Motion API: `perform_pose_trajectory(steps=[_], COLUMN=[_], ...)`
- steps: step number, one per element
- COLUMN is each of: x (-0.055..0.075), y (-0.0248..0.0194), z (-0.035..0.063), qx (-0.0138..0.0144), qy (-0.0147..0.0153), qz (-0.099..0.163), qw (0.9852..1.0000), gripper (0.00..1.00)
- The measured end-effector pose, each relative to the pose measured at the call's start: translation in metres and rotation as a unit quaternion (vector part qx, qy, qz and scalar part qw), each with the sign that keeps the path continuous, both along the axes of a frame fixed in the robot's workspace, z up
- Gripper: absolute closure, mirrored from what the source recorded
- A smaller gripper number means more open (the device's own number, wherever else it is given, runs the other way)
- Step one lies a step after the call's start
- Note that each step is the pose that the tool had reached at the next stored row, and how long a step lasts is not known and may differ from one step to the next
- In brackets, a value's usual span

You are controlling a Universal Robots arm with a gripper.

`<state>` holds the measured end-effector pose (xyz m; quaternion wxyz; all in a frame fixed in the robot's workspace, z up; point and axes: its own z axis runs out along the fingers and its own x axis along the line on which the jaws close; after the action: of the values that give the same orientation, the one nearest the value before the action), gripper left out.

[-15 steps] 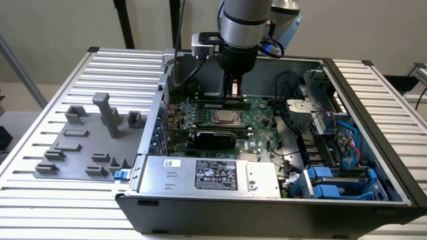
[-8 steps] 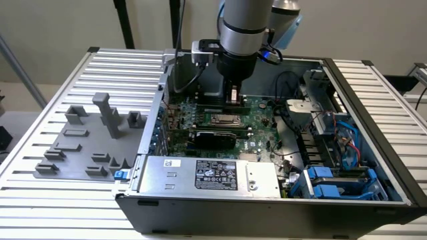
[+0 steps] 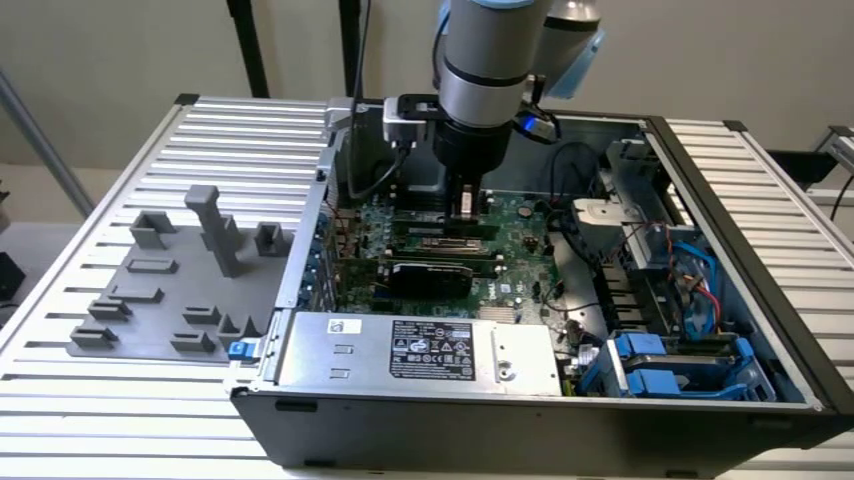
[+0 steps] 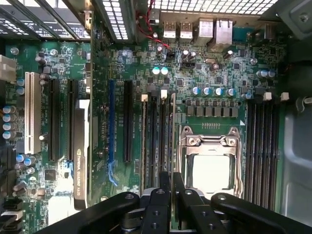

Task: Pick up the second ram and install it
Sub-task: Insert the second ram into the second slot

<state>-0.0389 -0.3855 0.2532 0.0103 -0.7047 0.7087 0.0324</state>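
Note:
My gripper point(image 3: 463, 200) reaches straight down into the open computer case point(image 3: 747, 250), over the green motherboard point(image 3: 514, 245). In the wrist view its black fingers point(image 4: 157, 204) stand almost together, shut on the second ram point(image 4: 172, 131). The ram is seen edge-on as a thin dark strip. It runs along the bank of memory slots point(image 4: 153, 141) just beside the CPU socket point(image 4: 210, 165). In the exterior view the ram point(image 3: 465, 214) hangs upright under the fingers, close above the board. I cannot tell whether its lower edge touches a slot.
A black expansion card point(image 3: 427, 272) stands in a slot near the gripper. Another bank of memory slots point(image 4: 261, 146) lies past the socket. The power supply point(image 3: 414, 350), cables and blue drive bays point(image 3: 667, 365) crowd the case. Grey fixture blocks point(image 3: 200, 260) sit on the slatted table.

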Motion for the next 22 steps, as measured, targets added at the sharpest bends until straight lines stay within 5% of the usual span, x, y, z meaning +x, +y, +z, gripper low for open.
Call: perform_pose_trajectory(steps=[8, 22], x=[0.001, 0.002], y=[-0.0043, -0.0052], z=[-0.0134, -0.0164], qx=[0.0000, 0.0000], qy=[0.0000, 0.0000], qz=[0.000, 0.000], qw=[1.0000, 1.0000], gripper=[0.86, 0.86])
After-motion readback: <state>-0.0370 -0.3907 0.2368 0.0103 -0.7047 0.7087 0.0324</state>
